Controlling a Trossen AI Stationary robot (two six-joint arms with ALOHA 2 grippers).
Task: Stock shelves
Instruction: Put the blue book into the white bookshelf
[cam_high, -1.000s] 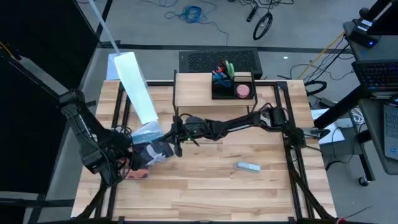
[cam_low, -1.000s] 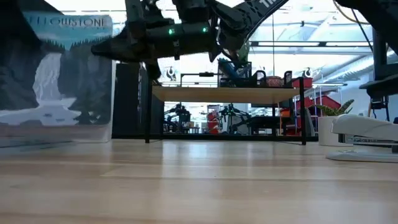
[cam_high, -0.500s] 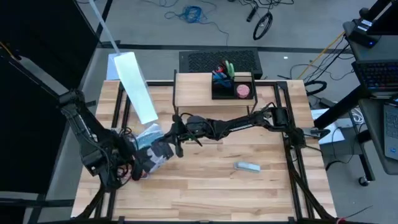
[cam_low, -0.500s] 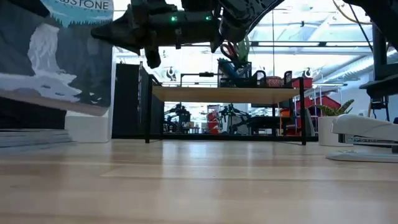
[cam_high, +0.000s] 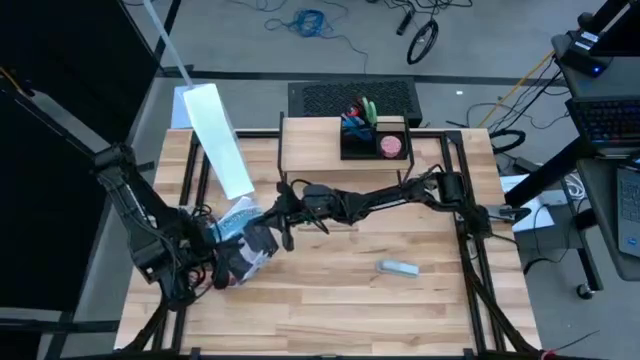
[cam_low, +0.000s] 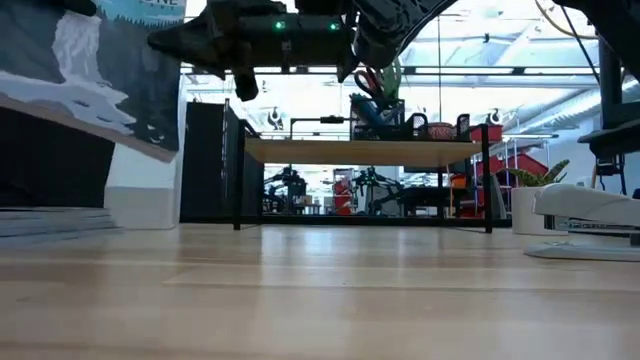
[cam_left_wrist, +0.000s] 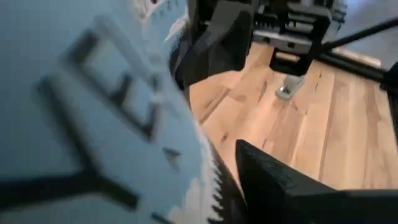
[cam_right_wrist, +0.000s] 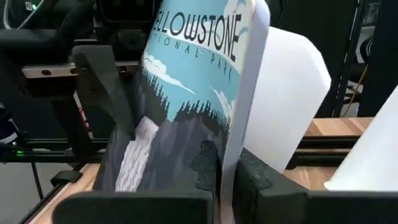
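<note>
Both grippers pinch the Yellowstone book (cam_right_wrist: 186, 106) at the table's nine o'clock, left gripper (cam_high: 205, 262) and right gripper (cam_high: 272, 222) clamped; the shelves (cam_high: 310, 150) stand at twelve o'clock; release one side only once the other grips squarely.

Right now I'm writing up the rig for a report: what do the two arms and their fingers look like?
Both arms are dark, slim and jointed, with loose black cables along them. The right arm shows small green lights in the low view. The right gripper has black, blocky, matte fingers; the left gripper's finger looks alike.
</note>
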